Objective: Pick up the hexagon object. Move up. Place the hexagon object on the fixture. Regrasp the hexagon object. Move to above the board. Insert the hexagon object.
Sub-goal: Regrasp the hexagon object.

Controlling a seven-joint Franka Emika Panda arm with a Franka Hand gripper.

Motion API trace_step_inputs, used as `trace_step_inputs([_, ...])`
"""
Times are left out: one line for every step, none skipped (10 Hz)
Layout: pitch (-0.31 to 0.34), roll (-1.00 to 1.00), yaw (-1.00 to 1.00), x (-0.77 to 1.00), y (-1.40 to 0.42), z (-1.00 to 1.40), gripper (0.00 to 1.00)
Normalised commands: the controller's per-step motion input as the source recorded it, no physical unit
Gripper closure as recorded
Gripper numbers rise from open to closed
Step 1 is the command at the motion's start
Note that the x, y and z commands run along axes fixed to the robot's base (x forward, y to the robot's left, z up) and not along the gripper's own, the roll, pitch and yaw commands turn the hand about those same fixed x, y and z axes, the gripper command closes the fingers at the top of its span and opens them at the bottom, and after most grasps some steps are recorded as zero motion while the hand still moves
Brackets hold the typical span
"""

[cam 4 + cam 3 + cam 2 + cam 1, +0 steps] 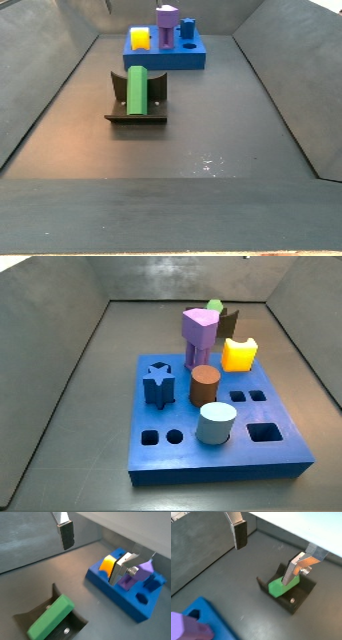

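Observation:
The hexagon object [138, 88], a bright green prism, lies lengthwise on the dark fixture [138, 118]. It is seen in both wrist views [278, 587] [52, 616] and peeks out behind the purple peg in a side view [214, 305]. My gripper [264, 564] [91, 563] hangs open above the floor. Nothing is between its fingers and it is apart from the green piece. Its fingertips just show at the top edge of a side view. The blue board [187, 451] [123, 597] lies beyond the fixture [301, 594] [63, 629] and bears coloured pegs.
On the board stand a tall purple peg [199, 336], a yellow block [239, 354], a brown cylinder [205, 384], a pale cylinder [217, 422] and a blue star-like peg [159, 384]. Several cut-outs are open. Sloping grey walls [47, 80] enclose the floor.

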Motion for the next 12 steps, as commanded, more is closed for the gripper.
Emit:
trace_step_inputs([-0.014, 1.0, 0.01, -0.05, -0.02, 0.0, 0.0])
trace_step_inputs([-0.023, 1.0, 0.01, -0.04, -0.02, 0.0, 0.0])
trace_step_inputs([-0.029, 1.0, 0.01, -0.04, -0.02, 0.0, 0.0])
trace_step_inputs([-0.036, 1.0, 0.01, -0.03, -0.02, 0.0, 0.0])
trace_step_inputs([-0.037, 1.0, 0.01, -0.04, -0.02, 0.0, 0.0])
trace_step_inputs([-0.036, 1.0, 0.01, -0.03, -0.02, 0.01, 0.0])
trace_step_inputs([-0.034, 1.0, 0.01, -0.03, -0.02, 0.01, 0.0])
trace_step_inputs([-0.027, 1.0, 0.01, -0.01, -0.02, 0.01, 0.0])
trace_step_inputs([-0.023, 1.0, 0.01, 0.0, -0.02, 0.0, 0.0])
trace_step_inputs([-0.009, 1.0, 0.01, 0.03, -0.02, -0.01, 0.0])
trace_step_inputs([-0.001, 1.0, 0.02, 0.03, -0.02, -0.01, 0.0])
trace_step_inputs([0.018, 1.0, 0.02, 0.04, -0.03, 0.0, 0.0])
